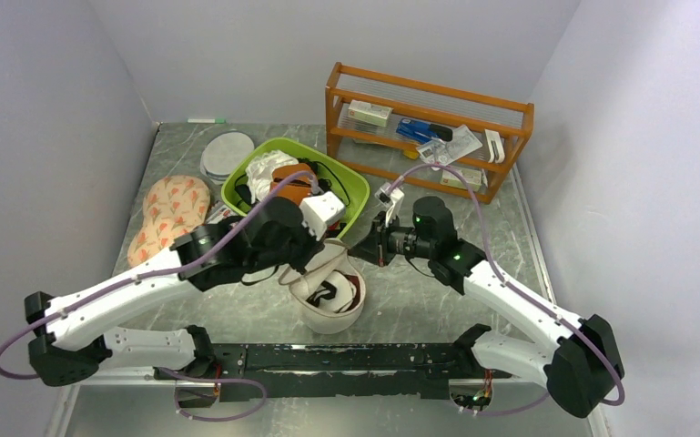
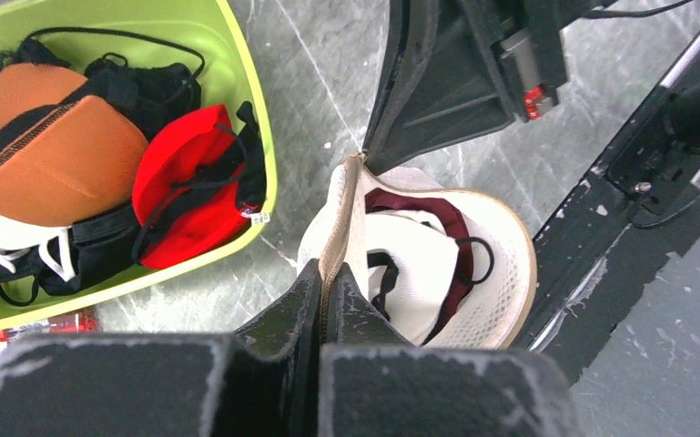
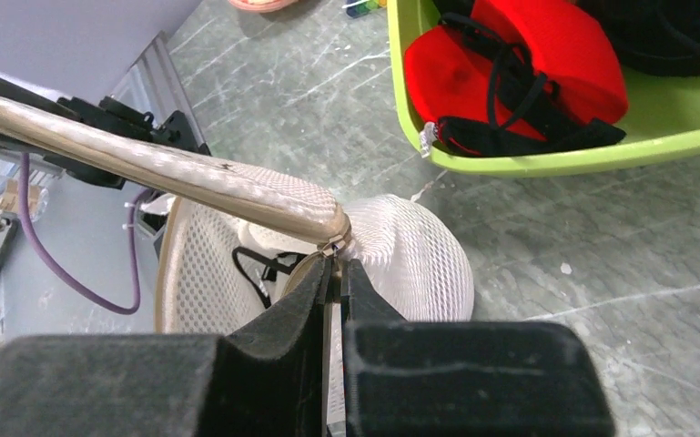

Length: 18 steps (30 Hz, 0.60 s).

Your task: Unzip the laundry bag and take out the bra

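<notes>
The left end effector (image 2: 325, 289) and right end effector (image 3: 335, 273) both pinch the laundry bag (image 2: 510, 282) rim. The bra (image 2: 452, 229) lies inside, just beside the left one.

The table (image 1: 400, 309) is viewed from high above its near edge; the laundry bag (image 2: 505, 282) is shared, close-up, by both downward-facing wrist cameras.

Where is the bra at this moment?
In the left wrist view, the bra lies inside the open laundry bag, just right of the green bin.
</notes>
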{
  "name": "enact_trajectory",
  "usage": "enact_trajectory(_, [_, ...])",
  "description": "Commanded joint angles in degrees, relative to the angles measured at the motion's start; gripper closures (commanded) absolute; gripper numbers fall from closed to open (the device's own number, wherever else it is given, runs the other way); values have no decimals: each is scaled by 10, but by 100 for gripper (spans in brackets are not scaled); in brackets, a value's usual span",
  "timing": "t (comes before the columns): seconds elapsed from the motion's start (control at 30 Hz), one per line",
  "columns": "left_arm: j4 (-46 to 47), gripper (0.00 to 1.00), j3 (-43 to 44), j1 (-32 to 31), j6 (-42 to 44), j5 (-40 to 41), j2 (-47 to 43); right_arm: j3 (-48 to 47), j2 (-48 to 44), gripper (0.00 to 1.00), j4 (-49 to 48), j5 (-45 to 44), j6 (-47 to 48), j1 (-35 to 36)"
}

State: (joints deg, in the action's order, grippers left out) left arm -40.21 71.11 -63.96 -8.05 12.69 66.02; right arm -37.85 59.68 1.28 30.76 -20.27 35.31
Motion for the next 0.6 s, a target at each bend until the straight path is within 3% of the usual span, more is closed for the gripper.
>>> enact_trajectory(0.0, [-3, 93, -2, -2, 6, -15, -52, -4, 25, 100, -3, -8, 23, -13])
enact_trajectory(0.2, [-25, 93, -13, -2, -21, 16, -69, -10, 45, 100, -24, 57, 34, -18])
enact_trajectory(0.37, [-46, 67, -35, -2, -76, 70, -43, 3, 32, 100, -41, 116, 31, -17])
enact_trajectory(0.57, [6, 44, -38, -2, -78, 41, 19, 15, 22, 100, -64, 156, 11, -17])
